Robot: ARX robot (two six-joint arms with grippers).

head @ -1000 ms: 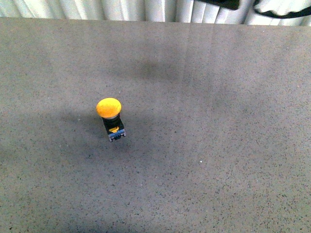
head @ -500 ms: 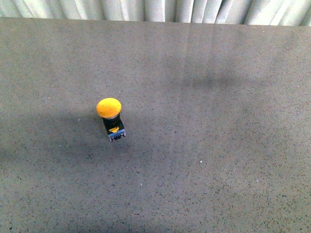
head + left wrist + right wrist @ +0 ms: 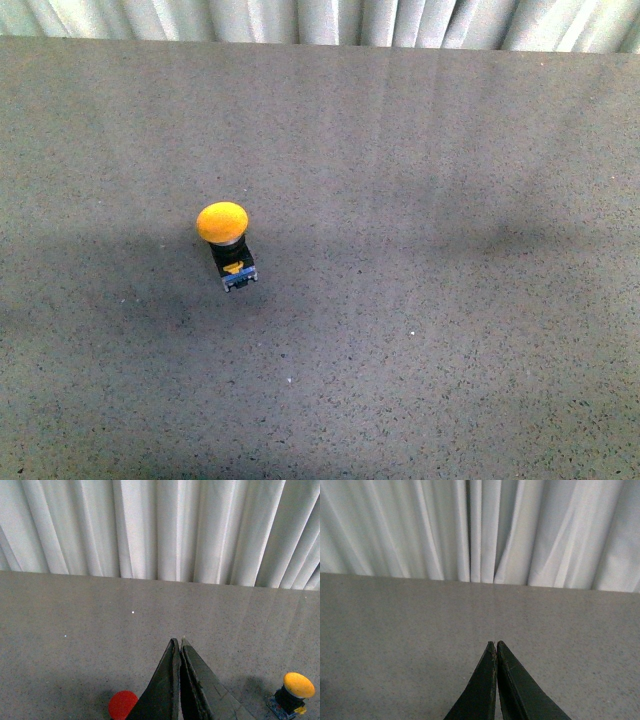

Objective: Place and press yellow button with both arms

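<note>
The yellow button (image 3: 223, 224) stands upright on the grey table, left of centre in the front view, its orange-yellow cap on a black body with yellow and blue bits. It also shows in the left wrist view (image 3: 298, 686), off to one side of my left gripper (image 3: 179, 641), which is shut and empty above the table. My right gripper (image 3: 496, 643) is shut and empty over bare table; the button is out of that view. Neither arm shows in the front view.
A red round cap (image 3: 122, 704) sits on the table beside the left gripper's jaws, partly hidden by them. A white pleated curtain (image 3: 320, 20) runs along the table's far edge. The grey speckled tabletop (image 3: 450, 300) stretches to the right of the button.
A black arm part at the top right of the front view one second ago has gone out of view. The shadows on the table have shifted. The yellow button has not moved.
</note>
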